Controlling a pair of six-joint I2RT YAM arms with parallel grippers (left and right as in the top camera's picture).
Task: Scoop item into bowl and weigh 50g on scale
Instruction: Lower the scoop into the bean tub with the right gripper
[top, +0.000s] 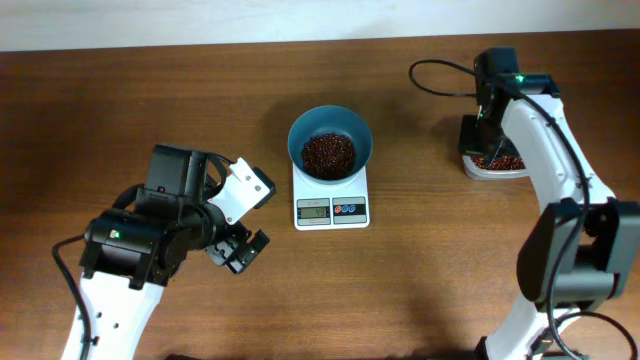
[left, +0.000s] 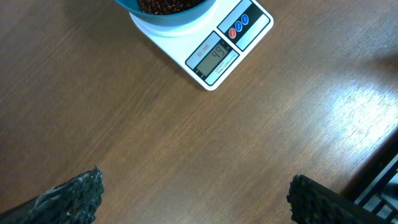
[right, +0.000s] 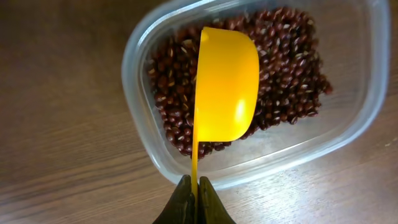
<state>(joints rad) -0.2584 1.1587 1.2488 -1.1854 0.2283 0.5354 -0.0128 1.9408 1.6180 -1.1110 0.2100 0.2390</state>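
While the round, deep teal bowl (top: 362, 135) is being carried on the white square scale (top: 360, 186) near the middle of the brown wood-grain table (top: 150, 100), a loose heap of small dark red-brown beans (top: 328, 154) is being held inside it. The bottom of the bowl is being covered by the heap, which is lying below the rim. On the front edge of the scale a grey display (left: 214, 57) is being lit with digits that look like forty-nine, and red and blue round buttons (left: 239, 25) are being shown beside it.

At the right of the table a clear plastic tub (right: 147, 59) with rounded corners is being used as a second container, and more of the same beans are being held in it as a shallow, granular layer.

A smooth, glossy yellow scoop (right: 227, 87) is being gripped by its thin handle between the closed fingers of the right gripper (right: 194, 200). Its rounded cup is being held on edge over the beans in the tub; contact with them cannot be told, nor whether anything is inside the cup.

The left gripper (left: 196, 202) is being held wide open with nothing between its dark, ribbed fingers (left: 74, 196), over bare table to the left of the scale and apart from it.
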